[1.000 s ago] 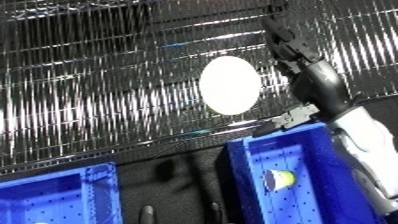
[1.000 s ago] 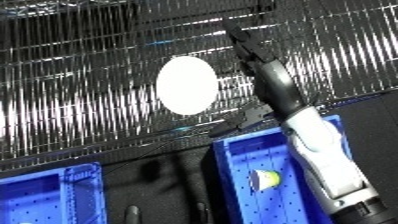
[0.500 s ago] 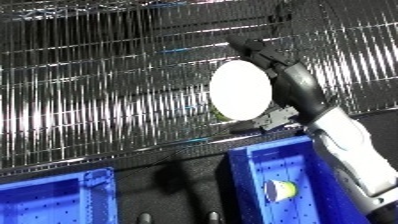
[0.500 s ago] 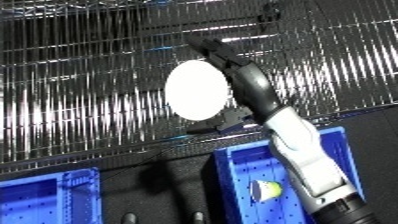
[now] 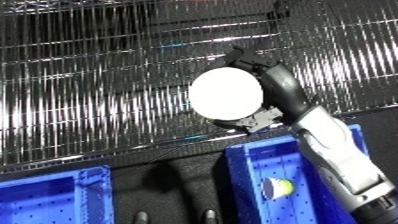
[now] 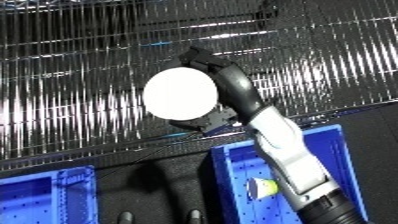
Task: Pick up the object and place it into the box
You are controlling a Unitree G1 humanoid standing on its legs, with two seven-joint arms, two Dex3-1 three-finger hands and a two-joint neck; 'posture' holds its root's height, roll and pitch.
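A white round object rests against the wire rack at the middle of the view. My right hand reaches up from the lower right and wraps it: the fingers curl over its top and right side, and the thumb sits under its lower edge. Directly below stands a blue bin, with my white forearm passing over it. The left hand shows in neither view.
A small yellow and white thing lies inside the right blue bin. A second blue bin stands at the lower left, with a dark gap between the two. The rack's front edge runs just above both bins.
My right hand has moved left from beside the white object onto it, and its fingers and thumb have curled round it. The object has barely shifted.
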